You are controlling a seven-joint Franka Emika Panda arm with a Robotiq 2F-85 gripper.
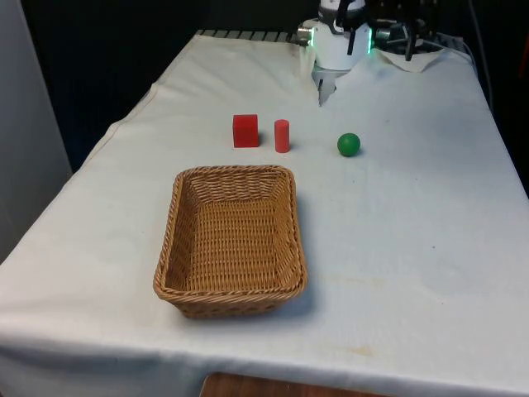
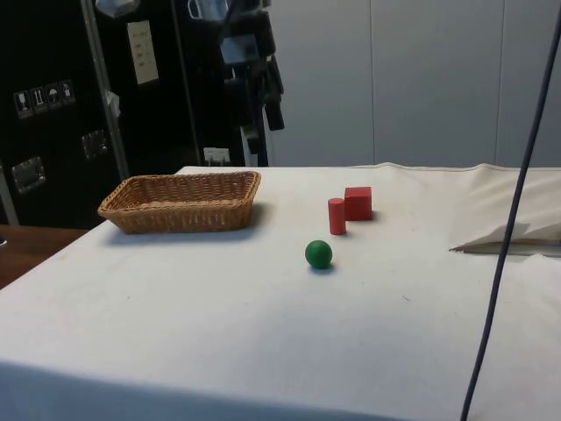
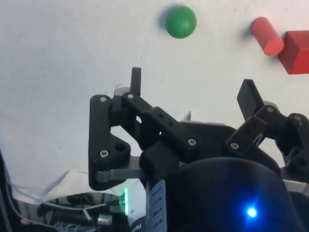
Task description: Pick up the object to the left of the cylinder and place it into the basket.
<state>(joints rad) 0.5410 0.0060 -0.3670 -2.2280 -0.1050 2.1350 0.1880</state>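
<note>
A red cube (image 1: 245,131) (image 2: 358,202) (image 3: 296,51) stands on the white cloth on the front view's left of an upright red cylinder (image 1: 282,136) (image 2: 337,216) (image 3: 266,35). On the cylinder's other side lies a green ball (image 1: 348,145) (image 2: 319,254) (image 3: 181,21). A wicker basket (image 1: 175,217) (image 2: 131,210) with nothing in it sits nearer the camera than the cube. My gripper (image 1: 380,45) (image 2: 261,127) (image 3: 193,89) hangs open above the table's far end, well away from the three objects, with nothing between its fingers.
Rumpled white cloth (image 1: 417,58) (image 2: 504,232) lies bunched at the far end near the robot's base. A dark cable (image 2: 513,210) hangs in the side view's foreground. The cloth between the objects and the gripper is bare.
</note>
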